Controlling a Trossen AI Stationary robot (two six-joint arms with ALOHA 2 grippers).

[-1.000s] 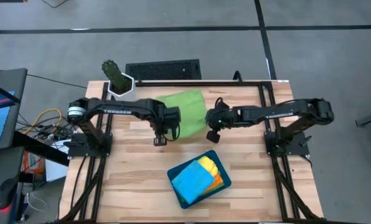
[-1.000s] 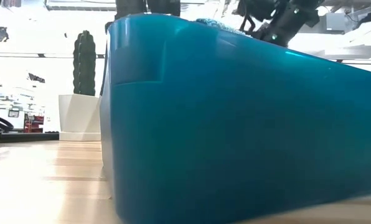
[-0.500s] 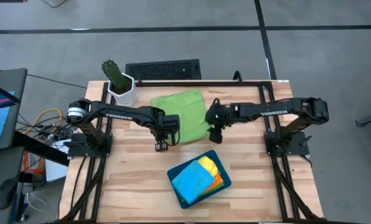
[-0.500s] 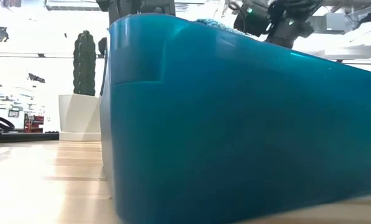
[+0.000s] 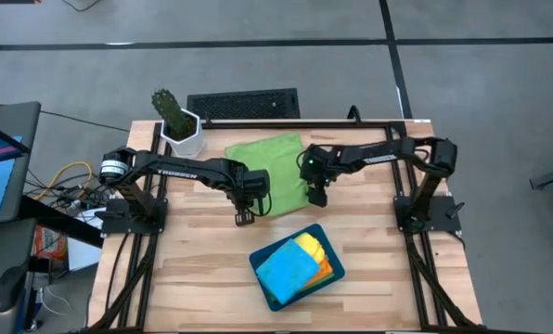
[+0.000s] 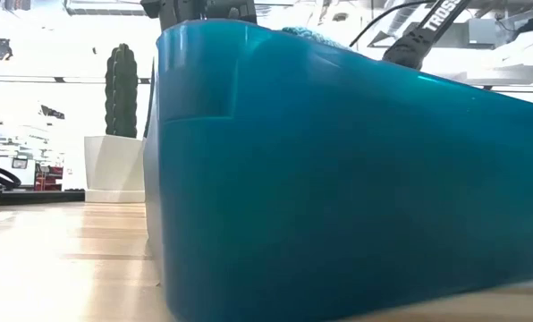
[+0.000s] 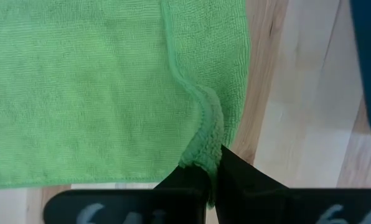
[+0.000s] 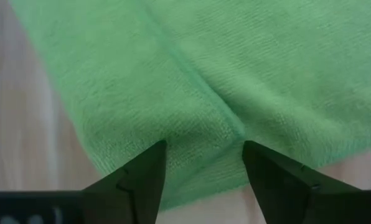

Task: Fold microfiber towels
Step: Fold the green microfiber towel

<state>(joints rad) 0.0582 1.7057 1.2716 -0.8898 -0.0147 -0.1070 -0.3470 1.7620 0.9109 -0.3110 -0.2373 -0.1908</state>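
**Green towel gripped at its near left corner, fold about to be made**

A green microfiber towel (image 5: 269,169) is spread on the wooden table (image 5: 193,269), between the two arms and just behind the dark teal tray (image 5: 325,237). In that tray a sky-blue towel (image 5: 287,269) is stacked over a yellow towel (image 5: 311,246) and an orange towel (image 5: 327,266). A potted cactus (image 5: 176,121) stands at the table's far left corner, well apart from the work.

The left gripper (image 7: 211,182) is closed on the towel's near edge by the left corner; in the left wrist view a small pleat of cloth is pinched between the fingers. The right gripper (image 8: 204,168) is set over the near right corner with its fingers (image 8: 142,171) apart, straddling a raised seam of the cloth; nothing is clamped by it yet. In the low view almost everything is blocked by the tray wall.

The step in hand is judged to be the taking of both near corners before the first fold. For the next move, the right fingers would need to be brought together on the cloth, and both corners then lifted evenly and carried over to the far edge, so that the towel is halved without being dragged or skewed.
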